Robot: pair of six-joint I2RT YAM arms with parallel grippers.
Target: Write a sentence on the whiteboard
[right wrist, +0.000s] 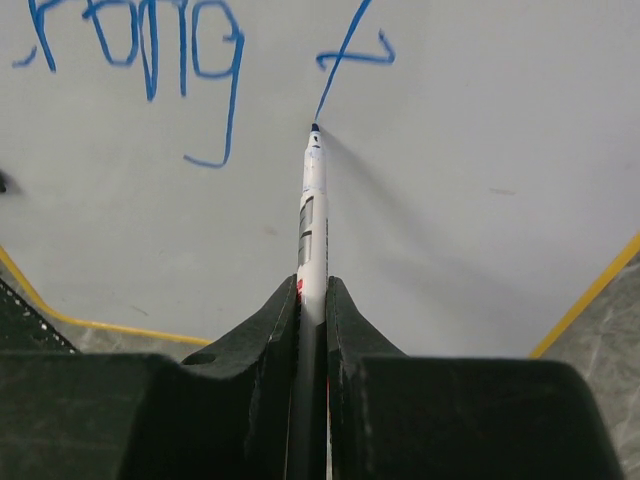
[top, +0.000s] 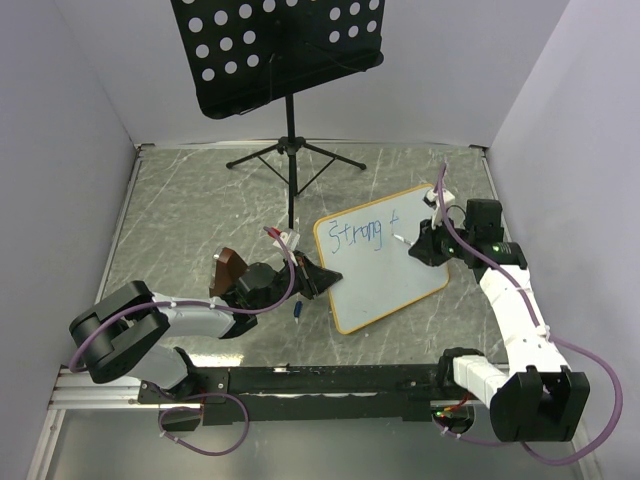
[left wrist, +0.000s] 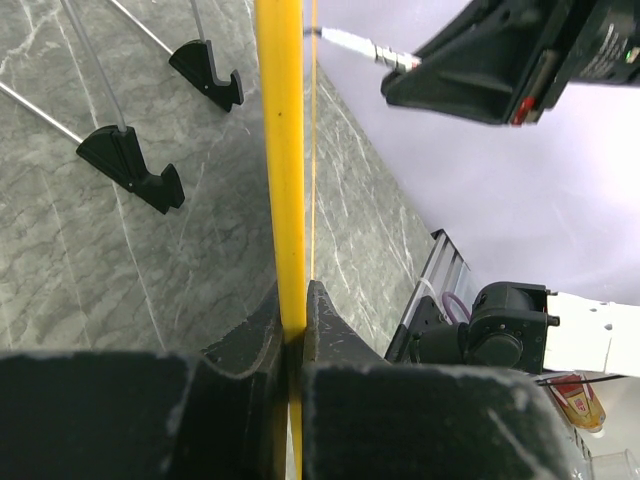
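A: There's the left arm, stretched low toward the whiteboard's left edge, wrist level, and the left gripper has its jaws clamped flat on that edge.
B: Both fingers pressed right against the frame, no gap. And the right arm?
A: Folded up at the whiteboard's right side, forearm angling in over the board. The right gripper is pinched tight around the marker, its tip on the white face.
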